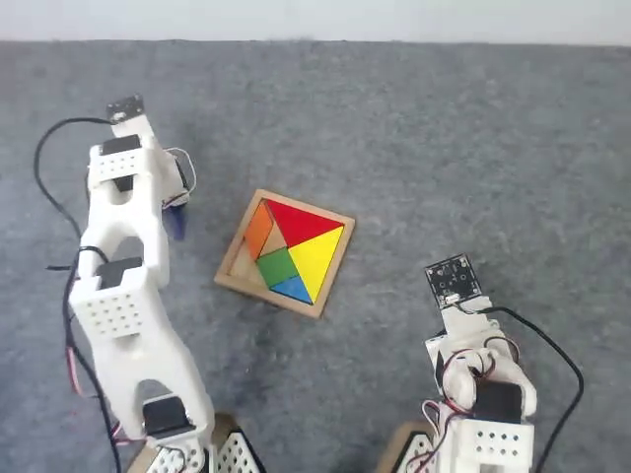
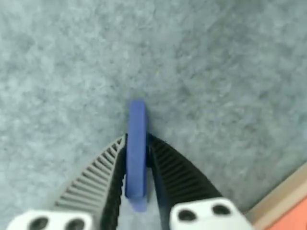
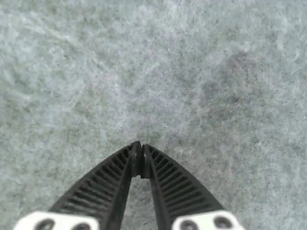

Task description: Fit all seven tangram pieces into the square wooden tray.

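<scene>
Tray (image 1: 261, 297): coloured pieces (image 1: 314, 254) inside | left end effector (image 2: 137, 138): clamping blue piece (image 2: 137, 120)

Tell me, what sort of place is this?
Probably a small robotics workbench, not a factory: two white robot arms at a grey felt-covered table, with a wooden puzzle tray between them, and the left gripper holds a blue piece.

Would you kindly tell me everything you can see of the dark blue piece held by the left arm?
The dark blue piece is a thin, flat slab with a smooth painted look, seen edge-on. The left gripper is shut on it, ribbed black fingers pressing both faces, one end sticking out past the tips. It is over the grey carpet, apart from the wooden tray, to its left in the high view.
</scene>
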Controlling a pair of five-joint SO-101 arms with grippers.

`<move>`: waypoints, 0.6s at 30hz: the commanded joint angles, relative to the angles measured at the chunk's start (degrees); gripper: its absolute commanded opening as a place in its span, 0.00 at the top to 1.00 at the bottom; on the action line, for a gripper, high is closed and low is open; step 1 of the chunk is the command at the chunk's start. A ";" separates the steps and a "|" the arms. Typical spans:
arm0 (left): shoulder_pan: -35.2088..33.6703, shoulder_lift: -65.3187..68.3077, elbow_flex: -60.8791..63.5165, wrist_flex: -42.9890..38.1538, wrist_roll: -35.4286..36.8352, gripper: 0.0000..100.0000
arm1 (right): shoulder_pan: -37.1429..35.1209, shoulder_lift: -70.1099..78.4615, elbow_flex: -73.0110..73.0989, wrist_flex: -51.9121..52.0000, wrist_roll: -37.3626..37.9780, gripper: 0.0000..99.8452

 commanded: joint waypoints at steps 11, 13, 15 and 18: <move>18.46 -33.32 21.23 3.08 -8.97 0.99 | -0.22 -0.92 0.97 0.13 0.44 0.99; 21.27 -36.04 24.84 2.81 -10.81 0.99 | -0.22 -0.92 0.97 0.13 0.44 0.99; 22.95 -36.75 26.95 2.73 -11.25 0.99 | -0.22 -0.92 0.97 0.13 0.44 0.99; 23.56 -35.78 29.76 0.00 -11.25 0.99 | -0.22 -0.92 0.97 0.13 0.44 0.99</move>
